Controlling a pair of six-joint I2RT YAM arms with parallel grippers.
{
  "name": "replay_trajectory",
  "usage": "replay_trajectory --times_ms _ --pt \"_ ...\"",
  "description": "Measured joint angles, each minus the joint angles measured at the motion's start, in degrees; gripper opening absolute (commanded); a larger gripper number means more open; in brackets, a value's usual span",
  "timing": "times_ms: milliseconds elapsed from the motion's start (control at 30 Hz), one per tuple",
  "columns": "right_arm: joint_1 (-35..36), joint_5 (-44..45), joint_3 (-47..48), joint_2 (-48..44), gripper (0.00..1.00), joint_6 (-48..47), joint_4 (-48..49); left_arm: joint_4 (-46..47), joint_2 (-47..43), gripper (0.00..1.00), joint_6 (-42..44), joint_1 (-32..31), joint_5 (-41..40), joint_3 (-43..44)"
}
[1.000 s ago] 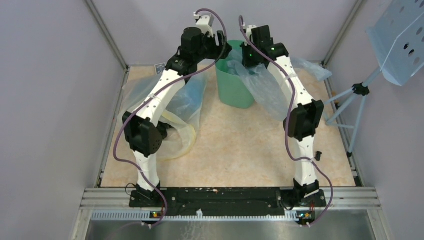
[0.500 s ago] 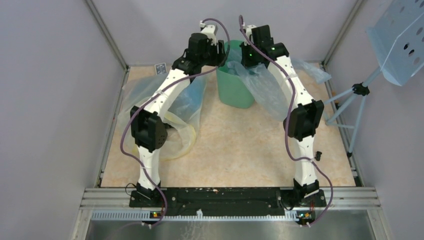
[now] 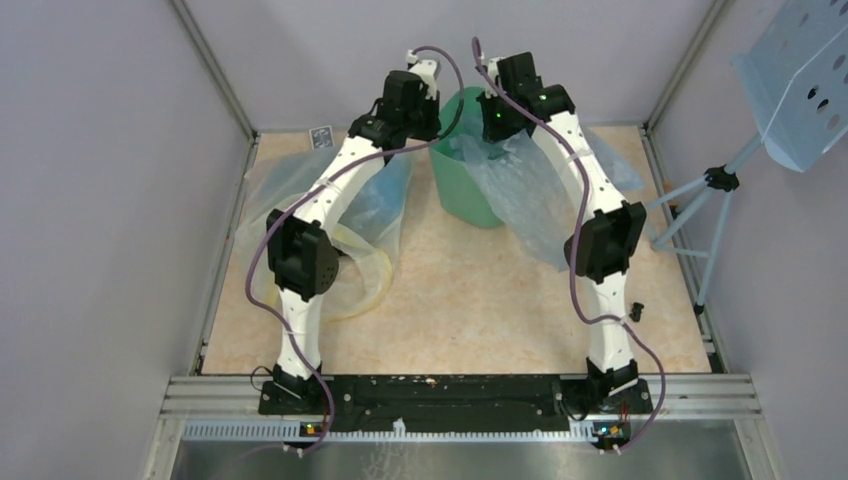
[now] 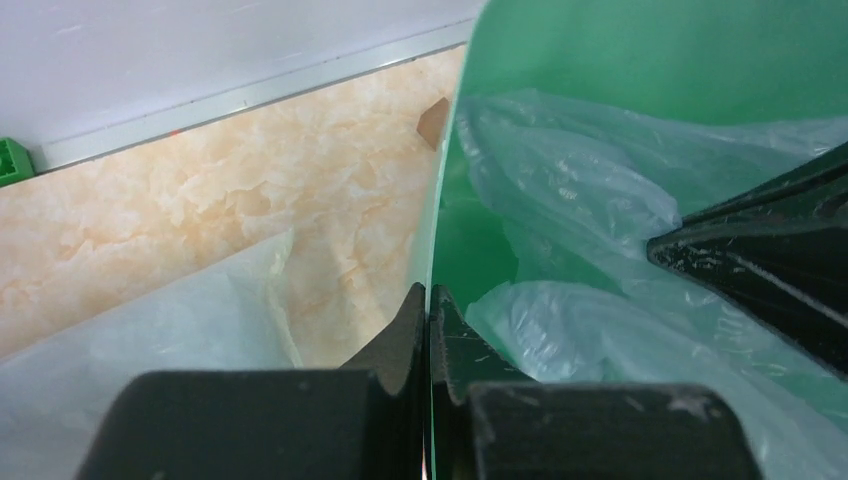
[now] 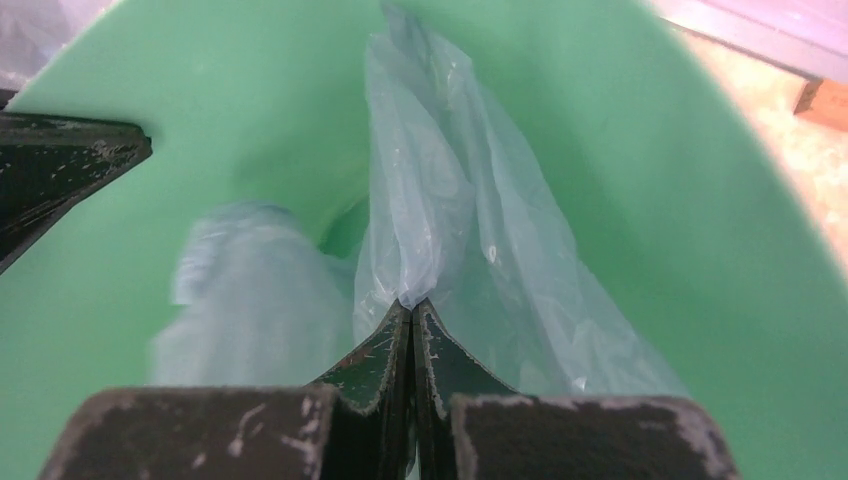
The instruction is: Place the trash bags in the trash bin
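bag (image 5: 240,290) lump blurred, bin (image 5: 720,220) rim cropped

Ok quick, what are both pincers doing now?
The left pincer is closed on the rim of the bin.
The right pincer is closed on the blue bag, inside the bin.

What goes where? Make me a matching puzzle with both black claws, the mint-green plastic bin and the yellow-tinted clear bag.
1. left gripper
2. right gripper
3. mint-green plastic bin
4. yellow-tinted clear plastic bag

a. spread on the table's left side
b. shut on the thin light-blue plastic bag inside the bin
c. shut on the bin's rim
d. at the table's far end

Pairs: 1-c, 2-b, 3-d, 4-a
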Motion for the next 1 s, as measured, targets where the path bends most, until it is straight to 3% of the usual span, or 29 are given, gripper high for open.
replay_trajectory --times_ms 167,367,500,567,700,800,1000 --pt "3.4 4.7 0.9 -0.7 0.00 0.2 -6.3 -4.3 -2.1 0.00 0.5 -1.8 -1.6 -0.4" --pt "8.4 8.2 -16.6 -11.3 0.00 3.2 -8.2 -9.3 -12.2 0.00 0.0 -6.5 -2.4 -11.4" --pt "9.6 8.4 -23.1 -15.6 0.00 5.7 -8.2 -11.1 -19.8 0.00 -1.4 -7.8 -1.6 -19.4" --pt "9.7 8.4 -24.1 -16.2 0.08 7.3 -7.9 -11.6 -23.7 0.02 -2.1 -7.8 -1.6 -23.4" --pt "9.7 7.2 -24.3 -16.6 0.34 9.8 -7.0 -12.2 -28.9 0.24 -2.9 -7.6 -1.6 -28.2" --pt "10.2 6.5 -23.2 -16.9 0.39 10.9 -7.7 -10.2 -32.0 0.42 -4.2 -7.5 -0.6 -31.8" --pt "11.6 5.9 -17.5 -16.9 0.43 12.4 -9.3 -7.8 -34.4 0.62 -4.8 -7.4 0.3 -33.9"
